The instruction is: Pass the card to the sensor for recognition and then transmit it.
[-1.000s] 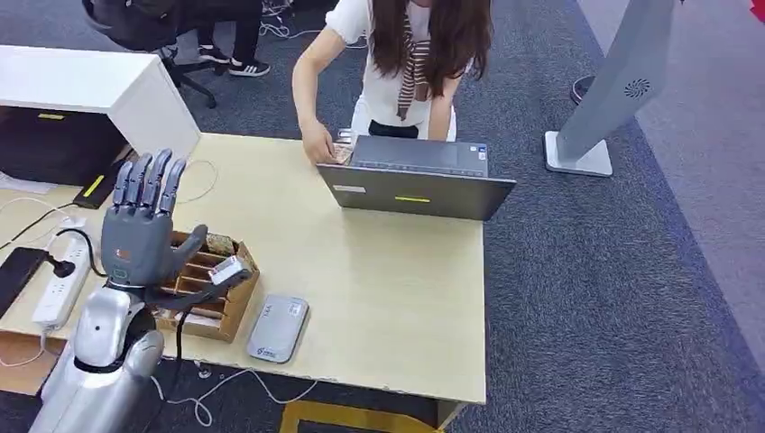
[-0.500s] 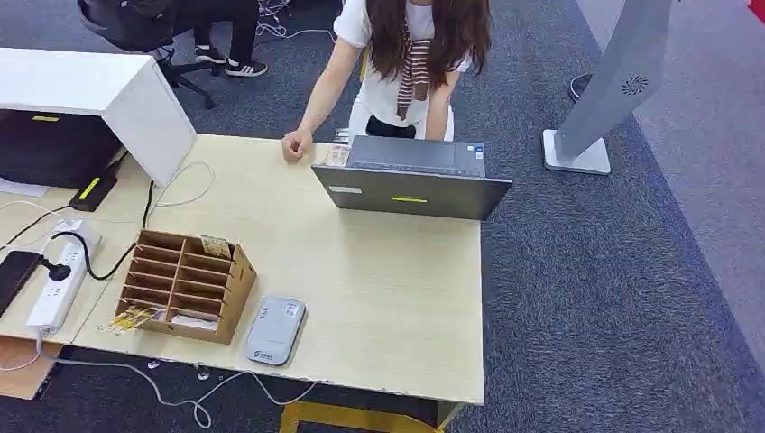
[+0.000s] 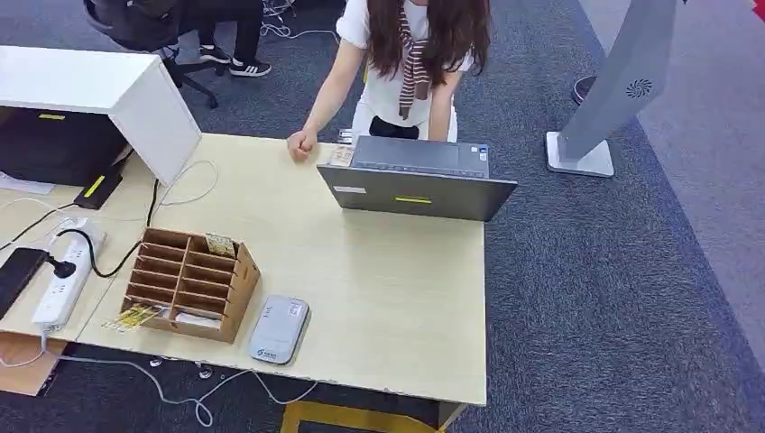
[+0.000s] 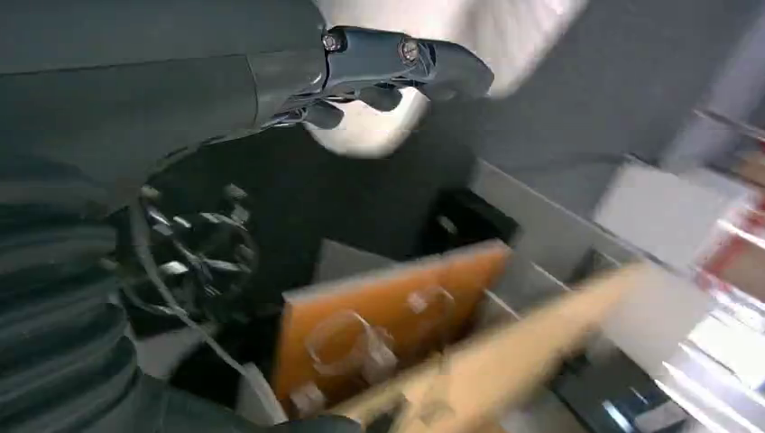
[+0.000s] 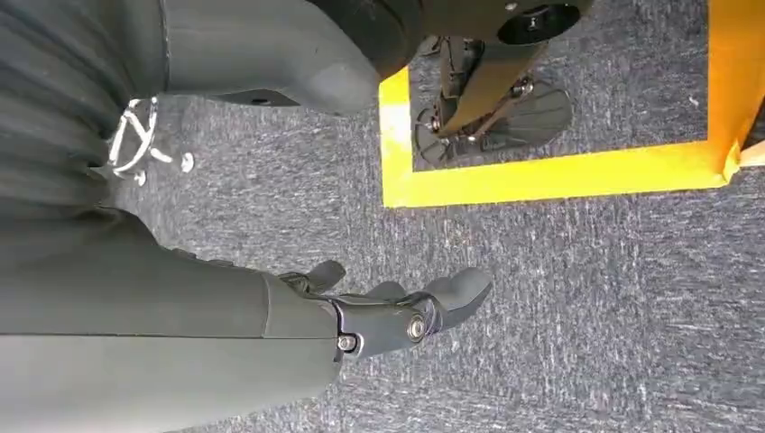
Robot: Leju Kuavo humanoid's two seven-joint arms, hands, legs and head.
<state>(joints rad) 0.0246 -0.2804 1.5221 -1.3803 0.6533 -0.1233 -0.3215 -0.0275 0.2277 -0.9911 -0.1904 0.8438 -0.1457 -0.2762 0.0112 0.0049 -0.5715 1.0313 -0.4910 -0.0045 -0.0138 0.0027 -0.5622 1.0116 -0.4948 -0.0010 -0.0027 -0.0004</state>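
Head view: sensor (image 3: 279, 328) at table (image 3: 388, 289) front edge; both hands (image 4: 397, 68) (image 5: 397, 316) slack, empty.

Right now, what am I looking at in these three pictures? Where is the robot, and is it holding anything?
The robot took these pictures itself. The big one is from a camera high on its body, looking down at a table. On it are a cardboard organizer with slots, a flat grey card reader, a laptop and a white power strip. A person stands behind the laptop.

The other two pictures come from cameras at the robot's wrists, so they look tilted. One shows the left hand; that picture is blurry, but nothing seems to be in the hand. The other shows the right hand hanging over grey carpet with yellow tape, holding nothing.
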